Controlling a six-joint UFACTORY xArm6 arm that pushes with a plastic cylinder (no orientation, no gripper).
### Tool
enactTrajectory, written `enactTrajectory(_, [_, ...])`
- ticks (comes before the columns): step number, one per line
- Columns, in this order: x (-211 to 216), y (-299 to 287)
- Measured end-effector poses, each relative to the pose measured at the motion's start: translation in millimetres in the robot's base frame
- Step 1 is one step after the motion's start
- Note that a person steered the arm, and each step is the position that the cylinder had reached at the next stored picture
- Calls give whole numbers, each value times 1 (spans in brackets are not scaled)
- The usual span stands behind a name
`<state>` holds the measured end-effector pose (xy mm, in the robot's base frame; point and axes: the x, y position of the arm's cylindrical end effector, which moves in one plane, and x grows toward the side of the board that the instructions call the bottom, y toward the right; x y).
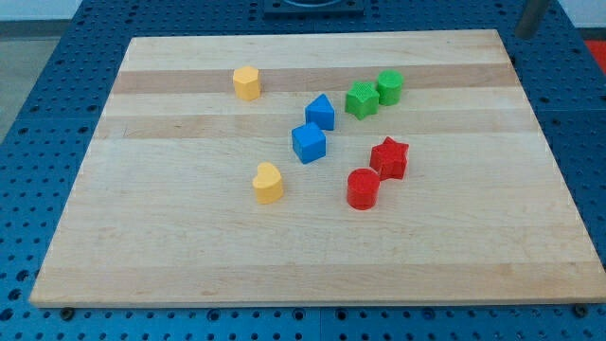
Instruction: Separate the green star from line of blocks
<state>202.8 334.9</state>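
The green star [361, 98] sits in the upper right part of the wooden board [189, 256], touching a green cylinder [390, 86] on its right. A blue block [321, 112] lies just left and below the star, and a blue cube [309, 143] lies below that; together they form a slanted line. My tip [524, 36] is at the view's top right, off the board's corner and far right of the green blocks. It touches no block.
A red star [389, 157] and a red cylinder [363, 188] sit below the green blocks. A yellow block [247, 83] is at upper left, and a yellow heart [268, 182] is left of the red cylinder. A blue pegboard table surrounds the board.
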Motion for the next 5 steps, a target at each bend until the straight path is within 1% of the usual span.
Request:
enactTrajectory(2, [0, -6])
enactTrajectory(3, [5, -49])
enactTrajectory(5, [48, -94])
